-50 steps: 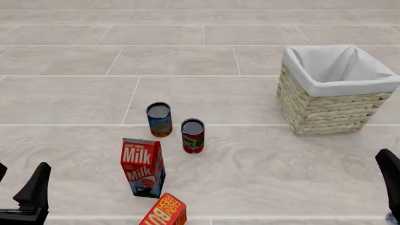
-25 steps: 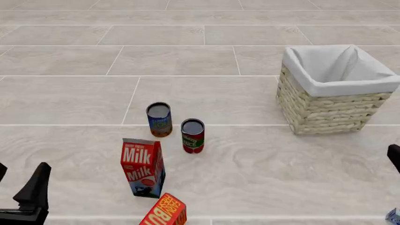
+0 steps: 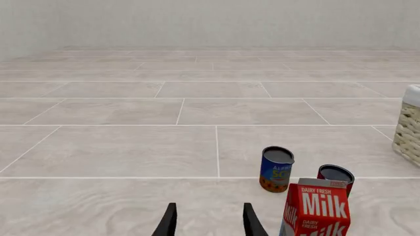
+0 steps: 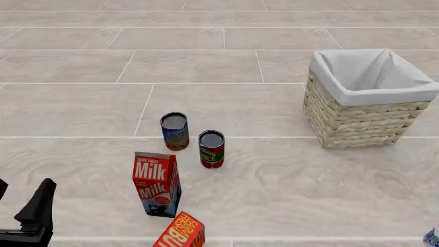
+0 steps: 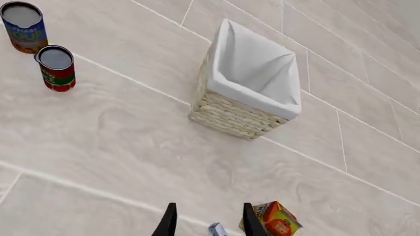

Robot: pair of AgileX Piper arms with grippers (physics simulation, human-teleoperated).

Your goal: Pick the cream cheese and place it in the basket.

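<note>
The cream cheese [image 5: 217,229] shows as a small blue-and-white box at the frame's edge in the right wrist view, between the fingers of my open right gripper [image 5: 207,223]. A corner of the cream cheese [image 4: 432,237] peeks in at the front view's bottom right; the right gripper is out of that view. The wicker basket [image 4: 357,121] with white lining stands at the far right, well beyond the cream cheese, and the basket [image 5: 239,115] also shows in the right wrist view. My left gripper [image 4: 24,206] hovers open at the near left, holding nothing; the left gripper [image 3: 210,223] points over empty floor, left of the cans.
A Milk carton [image 4: 156,183] stands near the left-centre, with a red-orange box [image 4: 180,231] in front of it. A blue can [image 4: 175,131] and a red can [image 4: 211,149] stand behind. An orange-green box [image 5: 276,219] lies right beside the cream cheese.
My right gripper has dropped out of the front view at the bottom right, uncovering a corner of the cream cheese. The left arm and all objects stay put.
</note>
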